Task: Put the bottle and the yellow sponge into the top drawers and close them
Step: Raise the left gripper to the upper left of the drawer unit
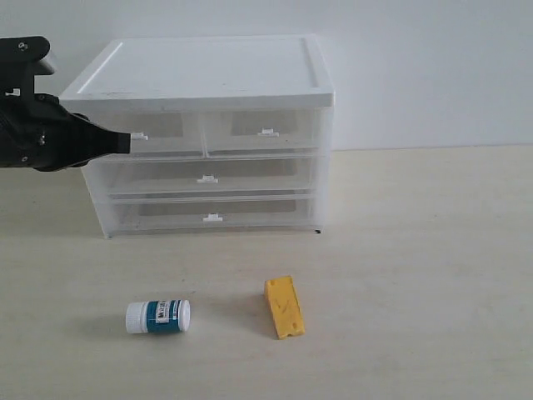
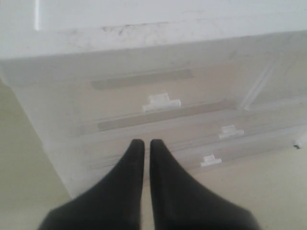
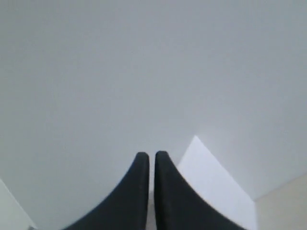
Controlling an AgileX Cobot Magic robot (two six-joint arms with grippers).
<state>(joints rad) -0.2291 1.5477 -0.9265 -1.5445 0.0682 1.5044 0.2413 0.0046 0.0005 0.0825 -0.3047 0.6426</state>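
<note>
The bottle (image 1: pixel 158 317) lies on its side on the table in front of the chest, white cap to the left. To its right the yellow sponge (image 1: pixel 284 307) rests on the table. The white-topped chest (image 1: pixel 208 75) stands behind them with both top drawers pushed in, the left one (image 1: pixel 154 132) and the right one (image 1: pixel 265 129). My left gripper (image 1: pixel 127 142) is shut and empty, its tip close to the left top drawer's white handle (image 2: pixel 161 102); in its wrist view the gripper (image 2: pixel 144 142) points just below that handle. My right gripper (image 3: pixel 149 155) is shut, empty, facing a white wall.
Two full-width drawers (image 1: pixel 207 177) sit closed below the top pair. A white wall (image 1: pixel 416 67) runs behind the chest. A white box corner (image 3: pixel 211 177) shows in the right wrist view. Bare table (image 1: pixel 416 275) lies to the right of the sponge.
</note>
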